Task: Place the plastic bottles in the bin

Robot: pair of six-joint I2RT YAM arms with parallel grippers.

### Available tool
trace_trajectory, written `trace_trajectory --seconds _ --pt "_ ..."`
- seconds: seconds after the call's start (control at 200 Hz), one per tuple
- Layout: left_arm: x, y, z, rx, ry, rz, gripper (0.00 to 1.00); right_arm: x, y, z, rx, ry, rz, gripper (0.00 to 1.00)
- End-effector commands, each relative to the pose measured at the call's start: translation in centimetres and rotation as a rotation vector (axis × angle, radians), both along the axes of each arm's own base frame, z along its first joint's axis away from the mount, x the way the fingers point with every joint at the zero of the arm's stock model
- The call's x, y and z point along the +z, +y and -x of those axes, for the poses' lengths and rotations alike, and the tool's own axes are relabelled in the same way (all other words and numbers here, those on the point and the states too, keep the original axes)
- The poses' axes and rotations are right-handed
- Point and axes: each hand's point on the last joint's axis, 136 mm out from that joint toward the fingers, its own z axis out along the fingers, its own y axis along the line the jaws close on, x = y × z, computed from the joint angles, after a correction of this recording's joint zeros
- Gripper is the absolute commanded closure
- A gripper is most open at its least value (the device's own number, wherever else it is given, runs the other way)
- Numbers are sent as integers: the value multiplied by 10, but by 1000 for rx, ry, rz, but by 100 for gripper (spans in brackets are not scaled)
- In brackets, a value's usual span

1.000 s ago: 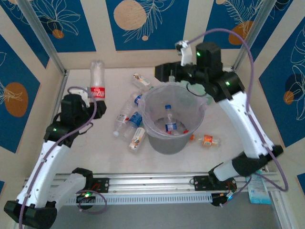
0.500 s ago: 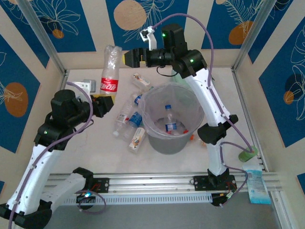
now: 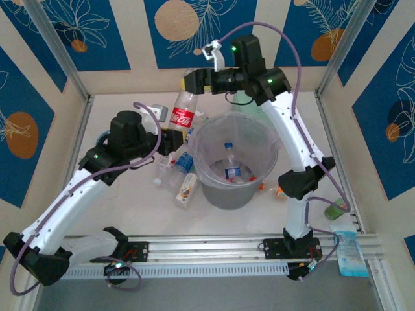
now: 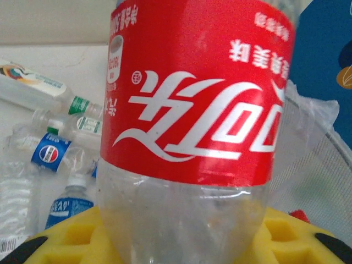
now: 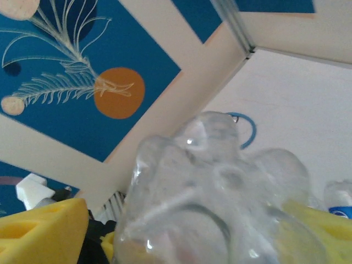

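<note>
Top external view: the left jaws are clamping the lower end of a red-labelled bottle [image 3: 183, 116], which is tilting up and away from them in the air. The right jaws are reaching in from the far side and straddling its upper end. This is looking like a two-armed hold or a handover, probably to carry the bottle over the bin [image 3: 227, 194], which is sitting just right of the left jaws and below the right jaws, with a few bottles inside. Loose bottles [image 3: 185, 188] are lying on the pale tabletop [image 3: 363, 149] beneath the left jaws, beside the bin. Blue wall panels [image 3: 188, 26] printed with leaves and orange discs are enclosing the tabletop. Left wrist view: yellow pads [image 4: 71, 242] are squeezing the clear body just under the upside-down label, with the bin's bagged rim showing to the right of the jaws and loose bottles to their left. Right wrist view: the bottle's lobed base is sitting between widely spread yellow pads, and I cannot tell whether they are pressing on it yet. A blue loop [image 5: 250, 132] is lying on the tabletop beyond them.
</note>
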Motion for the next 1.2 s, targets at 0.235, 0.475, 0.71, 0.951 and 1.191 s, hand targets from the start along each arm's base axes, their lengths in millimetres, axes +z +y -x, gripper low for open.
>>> trace_trajectory --seconds 0.235,0.475,0.71,0.951,1.191 --pt "8 -23 -16 -36 -59 -16 100 29 -45 8 -43 -145 19 49" --pt "9 -21 -11 -40 -80 7 94 46 -54 19 -36 -190 -3 58" --pt "17 -1 -10 58 -91 17 18 65 -79 30 -108 -259 37 69" --pt "-7 19 -4 103 -45 -52 2 74 -116 51 -216 -329 89 72" --pt "-73 54 -1 199 71 -136 3 71 -163 65 -406 -394 191 79"
